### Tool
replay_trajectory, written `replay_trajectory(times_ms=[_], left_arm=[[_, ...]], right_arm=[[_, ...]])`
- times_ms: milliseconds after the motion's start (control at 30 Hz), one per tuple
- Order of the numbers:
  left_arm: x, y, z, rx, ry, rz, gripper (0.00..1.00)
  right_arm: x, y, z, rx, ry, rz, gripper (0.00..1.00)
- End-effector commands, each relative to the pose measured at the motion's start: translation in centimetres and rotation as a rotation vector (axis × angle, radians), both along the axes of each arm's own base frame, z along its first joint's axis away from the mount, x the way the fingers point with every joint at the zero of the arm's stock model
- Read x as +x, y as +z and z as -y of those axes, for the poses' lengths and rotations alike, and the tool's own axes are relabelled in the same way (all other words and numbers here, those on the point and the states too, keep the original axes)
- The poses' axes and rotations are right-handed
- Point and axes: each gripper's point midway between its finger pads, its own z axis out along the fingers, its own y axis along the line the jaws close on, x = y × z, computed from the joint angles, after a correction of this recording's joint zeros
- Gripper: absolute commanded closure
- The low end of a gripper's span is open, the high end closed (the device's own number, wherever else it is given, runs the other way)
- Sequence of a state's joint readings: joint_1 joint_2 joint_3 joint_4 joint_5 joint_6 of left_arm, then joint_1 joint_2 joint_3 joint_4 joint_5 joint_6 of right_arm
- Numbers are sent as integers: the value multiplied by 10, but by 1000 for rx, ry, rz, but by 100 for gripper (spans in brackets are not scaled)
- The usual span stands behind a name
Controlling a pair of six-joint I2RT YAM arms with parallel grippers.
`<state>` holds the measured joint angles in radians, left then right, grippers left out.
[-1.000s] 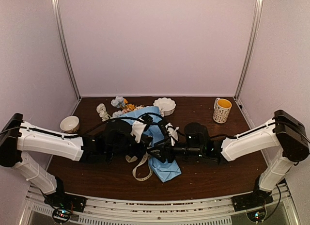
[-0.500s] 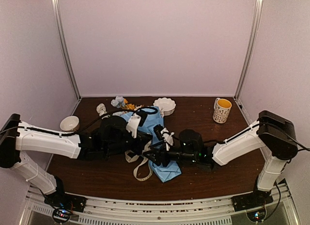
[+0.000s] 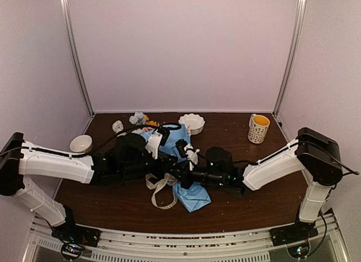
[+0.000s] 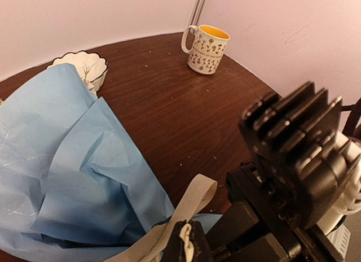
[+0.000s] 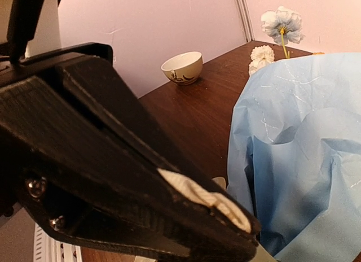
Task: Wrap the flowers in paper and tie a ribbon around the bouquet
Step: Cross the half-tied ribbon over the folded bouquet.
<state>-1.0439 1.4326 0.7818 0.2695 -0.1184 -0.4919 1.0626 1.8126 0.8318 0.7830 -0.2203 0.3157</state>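
Where right gripper (image 5: 249, 228) bites, ribbon (image 5: 197, 193) lies pinched

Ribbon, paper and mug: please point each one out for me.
ribbon (image 4: 196, 195), left wrist view, on its folded loop end.
paper (image 5: 299, 160), right wrist view, on a creased fold near the middle.
mug (image 4: 207, 50), left wrist view, on its flower-patterned side.

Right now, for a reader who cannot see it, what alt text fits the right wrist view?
The right gripper, shut on a cream ribbon, fills the left foreground. Crumpled blue paper lies at right on a brown table, with a small bowl and pale flowers far behind.
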Motion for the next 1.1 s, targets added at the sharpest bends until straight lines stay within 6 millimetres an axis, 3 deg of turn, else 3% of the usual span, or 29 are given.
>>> replay_trajectory(times_ms=[0, 33, 100, 200, 267, 333, 467, 567, 733, 933, 1000, 1067], left_arm=[[3, 8, 2, -15, -9, -23, 99], [5, 6, 0, 10, -4, -36, 72], [8, 3, -5, 80, 7, -57, 36], [4, -2, -19, 185, 14, -83, 10], [0, -1, -28, 214, 8, -96, 2], [-4, -3, -42, 218, 14, -121, 2], [12, -38, -100, 149, 186, -280, 4], [21, -65, -130, 169, 283, -332, 20], [28, -108, -132, 328, 279, -388, 29], [40, -139, -114, 388, 239, -446, 43], [41, -147, -114, 411, 242, -458, 54], [38, -154, -114, 432, 226, -477, 73]], right_arm=[[5, 11, 1, 29, 4, 7, 100], [6, 10, 2, 25, 3, 1, 100], [7, 5, 5, 15, 1, -18, 100], [7, 0, 9, 10, -1, -47, 100], [6, -2, 9, 3, 4, -52, 100], [6, -5, 9, -9, 8, -60, 100], [6, -9, 9, -18, 13, -75, 100], [6, -9, 9, -16, 17, -77, 100], [8, -11, 10, -23, 22, -78, 100], [10, -14, 14, -33, 15, -90, 100], [10, -14, 14, -33, 13, -89, 100], [11, -13, 15, -34, 12, -89, 100]])
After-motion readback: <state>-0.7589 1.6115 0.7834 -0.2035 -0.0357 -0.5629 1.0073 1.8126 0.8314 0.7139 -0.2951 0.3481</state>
